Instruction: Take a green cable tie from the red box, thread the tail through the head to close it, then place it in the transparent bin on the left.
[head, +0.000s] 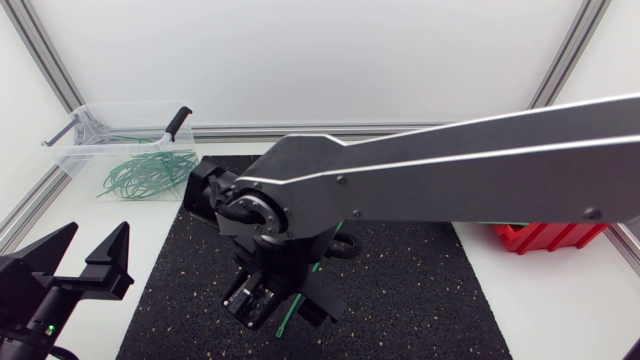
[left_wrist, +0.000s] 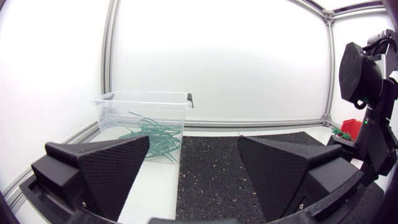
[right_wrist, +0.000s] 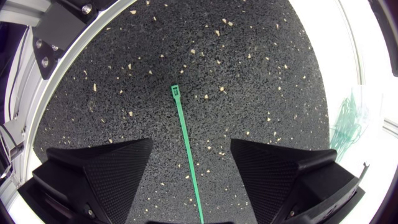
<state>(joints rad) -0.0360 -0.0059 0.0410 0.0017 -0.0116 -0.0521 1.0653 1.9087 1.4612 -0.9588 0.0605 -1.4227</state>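
Right claw (right_wrist: 191, 142) wide — slim tie (right_wrist: 181, 118), speckled mat (right_wrist: 249, 62)

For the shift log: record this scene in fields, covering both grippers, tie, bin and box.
cable tie: green, straight, unthreaded, lying on black mat
right gripper: open, straddling the cable tie without touching
left gripper: open, empty
transparent bin: green ties inside
red box: partly hidden behind right arm

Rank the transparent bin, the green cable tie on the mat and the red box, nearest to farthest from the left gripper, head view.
1. The transparent bin, just beyond the left gripper, on the left.
2. The green cable tie, on the black mat, mid-table.
3. The red box, far right.
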